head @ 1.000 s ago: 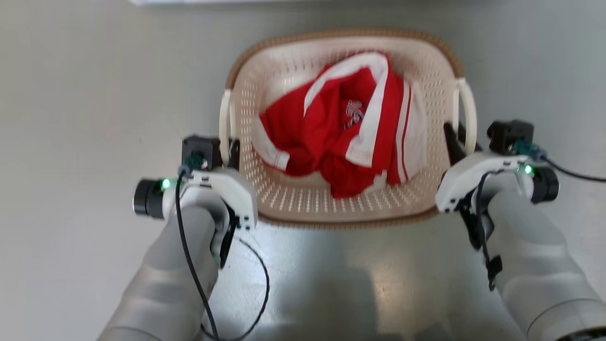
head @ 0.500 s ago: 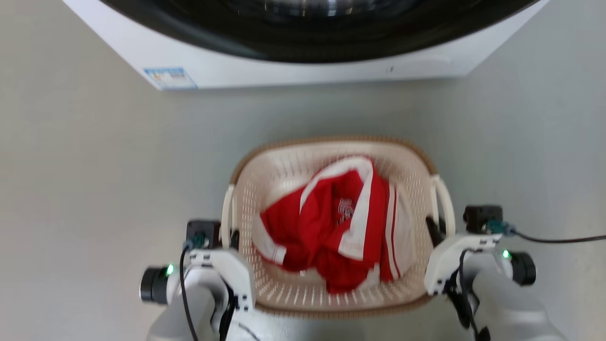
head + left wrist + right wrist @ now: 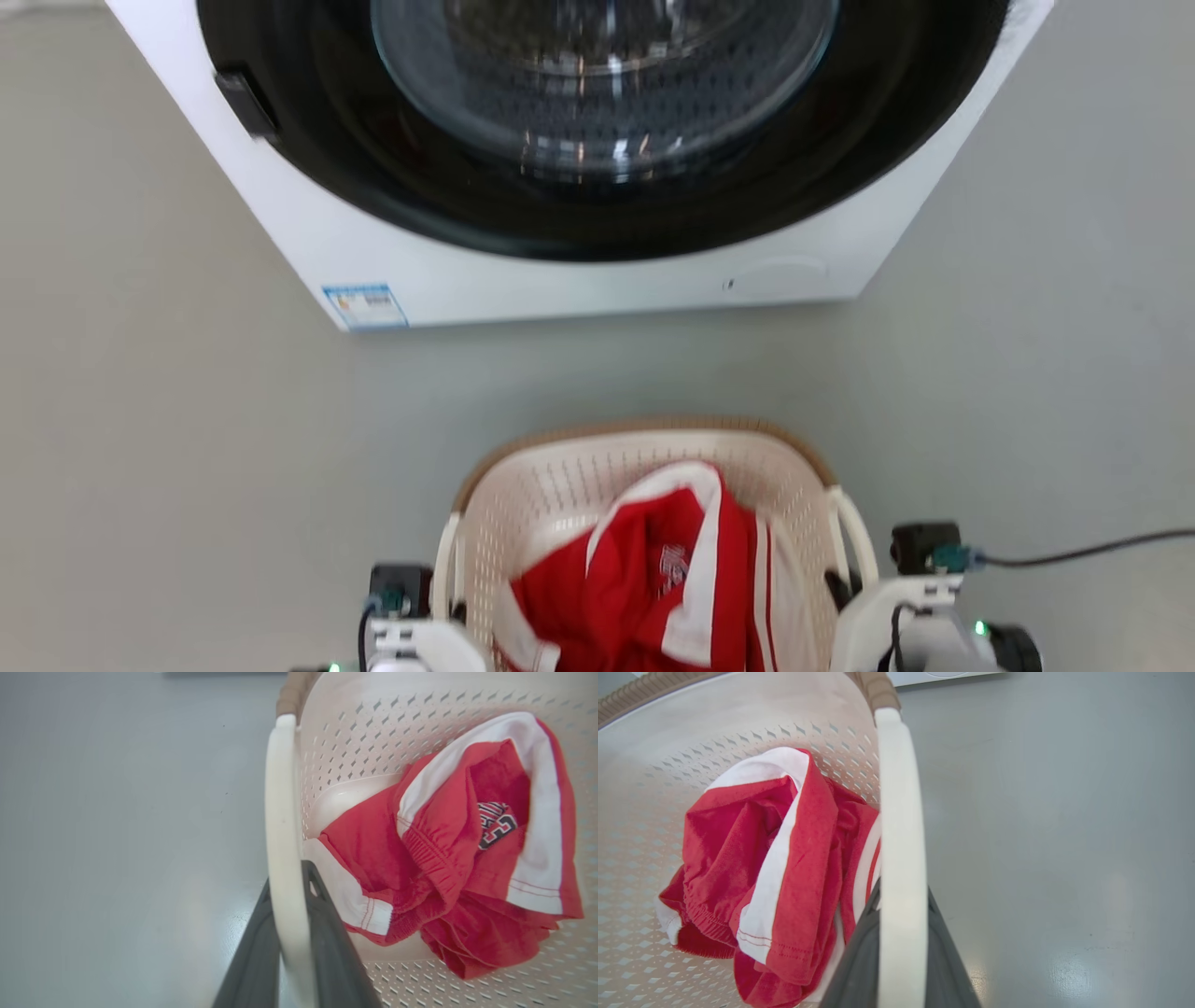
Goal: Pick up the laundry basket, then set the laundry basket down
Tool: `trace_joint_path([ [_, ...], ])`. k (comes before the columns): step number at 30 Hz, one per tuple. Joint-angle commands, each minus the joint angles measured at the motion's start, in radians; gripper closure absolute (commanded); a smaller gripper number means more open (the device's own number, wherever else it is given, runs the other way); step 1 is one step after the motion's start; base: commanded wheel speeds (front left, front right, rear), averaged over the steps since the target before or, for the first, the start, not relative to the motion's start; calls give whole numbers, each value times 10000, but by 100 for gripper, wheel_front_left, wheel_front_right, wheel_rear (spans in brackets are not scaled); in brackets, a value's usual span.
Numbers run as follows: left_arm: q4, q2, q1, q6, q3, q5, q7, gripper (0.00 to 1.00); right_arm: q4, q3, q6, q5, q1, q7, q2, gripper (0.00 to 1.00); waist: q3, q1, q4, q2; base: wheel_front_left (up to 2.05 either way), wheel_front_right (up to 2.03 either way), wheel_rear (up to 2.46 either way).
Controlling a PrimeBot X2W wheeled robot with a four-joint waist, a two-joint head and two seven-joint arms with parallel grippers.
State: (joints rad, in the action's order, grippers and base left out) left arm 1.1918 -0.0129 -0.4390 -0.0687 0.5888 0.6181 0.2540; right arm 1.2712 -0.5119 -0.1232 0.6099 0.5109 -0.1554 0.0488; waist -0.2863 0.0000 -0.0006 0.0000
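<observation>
The laundry basket (image 3: 560, 504) is cream with perforated walls and a brown rim, low in the head view in front of the washer. A red and white garment (image 3: 653, 579) lies crumpled inside it. My left gripper (image 3: 446, 611) is shut on the basket's left white loop handle (image 3: 280, 788), one dark finger on either side of it (image 3: 287, 879). My right gripper (image 3: 840, 590) is shut on the right loop handle (image 3: 899, 788) in the same way (image 3: 902, 891). The basket's near part and both arms are cut off by the bottom edge of the head view.
A white front-loading washer (image 3: 597, 289) with a round dark glass door (image 3: 597, 84) stands just beyond the basket. Grey floor (image 3: 140, 420) lies between them and on both sides. A black cable (image 3: 1074, 549) runs off right from my right wrist.
The head camera has swung upward: the washer has come into view and the basket has slid to the bottom of the picture, looking slightly smaller. Both grippers stay shut on the handles.
</observation>
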Motion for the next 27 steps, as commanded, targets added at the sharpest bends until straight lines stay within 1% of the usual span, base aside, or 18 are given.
trace_joint_path([
  [1, 124, -373, 304, -16, -127, 132, 22, 100, -115, -426, -75, 272, -411, -2, 14, 100, 708, 0, -104, 0, 0, 0, 0],
  [11, 291, -373, 1055, -45, 397, 584, -135, 100, -204, -1502, -75, 1049, -1160, 92, 14, 100, 1806, 0, -173, 0, 0, 0, 0],
  [21, 441, -373, 1416, -98, 673, 857, -163, 100, -154, -2123, -75, 1585, -1528, 71, 14, 100, 2499, 0, -265, 0, 0, 0, 0],
  [27, 499, -373, 1523, -112, 811, 1002, -175, 100, -73, -2383, -75, 1869, -1594, -10, 14, 100, 2692, 0, -301, 0, 0, 0, 0],
])
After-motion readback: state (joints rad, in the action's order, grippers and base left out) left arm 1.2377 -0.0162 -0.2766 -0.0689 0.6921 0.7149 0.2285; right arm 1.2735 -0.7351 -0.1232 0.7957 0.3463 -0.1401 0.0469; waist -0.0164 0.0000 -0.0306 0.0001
